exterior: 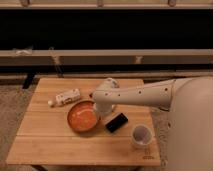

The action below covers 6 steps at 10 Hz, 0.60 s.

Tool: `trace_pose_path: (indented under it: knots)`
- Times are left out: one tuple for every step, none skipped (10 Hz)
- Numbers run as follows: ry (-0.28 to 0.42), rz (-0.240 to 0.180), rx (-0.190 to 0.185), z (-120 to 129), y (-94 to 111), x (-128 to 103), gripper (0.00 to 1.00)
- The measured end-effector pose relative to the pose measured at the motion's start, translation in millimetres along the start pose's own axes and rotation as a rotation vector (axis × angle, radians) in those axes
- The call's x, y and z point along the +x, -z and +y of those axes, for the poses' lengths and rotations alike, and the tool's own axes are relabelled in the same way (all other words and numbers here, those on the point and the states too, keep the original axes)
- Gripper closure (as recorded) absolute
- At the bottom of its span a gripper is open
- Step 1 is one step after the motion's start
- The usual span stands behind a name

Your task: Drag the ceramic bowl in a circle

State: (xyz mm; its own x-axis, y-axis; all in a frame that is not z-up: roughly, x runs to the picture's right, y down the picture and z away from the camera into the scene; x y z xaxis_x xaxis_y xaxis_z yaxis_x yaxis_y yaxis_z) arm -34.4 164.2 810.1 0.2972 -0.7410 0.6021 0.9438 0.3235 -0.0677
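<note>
The ceramic bowl (pixel 82 117) is round, shallow and orange with a darker rim. It sits on the wooden table (pixel 55 145), left of the middle. My gripper (pixel 102 112) comes down from the white arm (pixel 145 94) and is at the bowl's right rim, touching it or just inside it. The arm hides part of that rim.
A white bottle (pixel 65 97) lies on its side just behind and left of the bowl. A flat black object (pixel 116 122) lies right beside the bowl on the right. A small white cup (pixel 141 135) stands near the front right corner. A bench rail runs behind the table.
</note>
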Motion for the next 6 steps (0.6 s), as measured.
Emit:
trace_pose_path:
  knots:
    - [0.002,-0.001,0.001,-0.8,0.0,-0.7,0.68]
    - [0.000,-0.001,0.000,0.8,0.1,-0.1,0.68]
    - [0.000,-0.001,-0.001,0.8,-0.1,-0.3,0.68]
    - [0.002,-0.001,0.000,-0.4,-0.3,-0.6,0.68]
    - [0.003,-0.003,-0.001,-0.6,-1.4,-1.3,0.68]
    - [0.003,-0.003,-0.001,-0.7,-1.2,-1.2,0.68]
